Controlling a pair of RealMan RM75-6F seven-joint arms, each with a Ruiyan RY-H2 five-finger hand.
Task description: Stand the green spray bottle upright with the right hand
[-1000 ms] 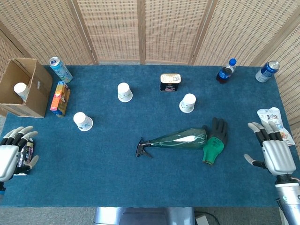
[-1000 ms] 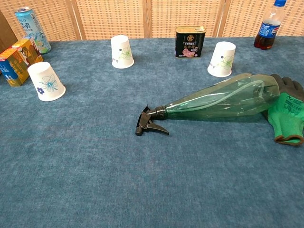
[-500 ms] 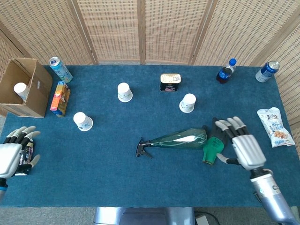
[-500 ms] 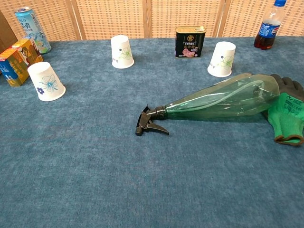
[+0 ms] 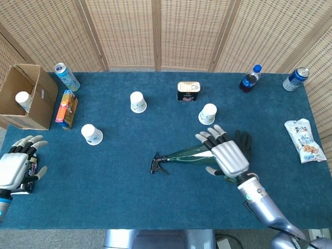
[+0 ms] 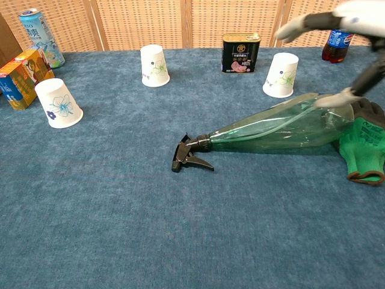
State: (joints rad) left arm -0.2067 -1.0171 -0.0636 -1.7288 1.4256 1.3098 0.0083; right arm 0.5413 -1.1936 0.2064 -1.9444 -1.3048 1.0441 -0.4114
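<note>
One second back the right hand (image 5: 227, 155) sat at the desk's right edge; it now hovers over the wide end of the green spray bottle (image 6: 274, 129), fingers (image 6: 299, 24) spread and grasping nothing. That bottle has not moved: it lies on its side near the middle of the blue desk (image 5: 129, 187), clear green body, black trigger nozzle (image 6: 187, 155) pointing left. A green-and-black work glove (image 6: 364, 141) touches its base. An upturned paper cup (image 6: 281, 74) and a dark tin (image 6: 240, 53) stand just behind. Far left, the left hand (image 5: 15, 167) rests open, fingers apart.
</note>
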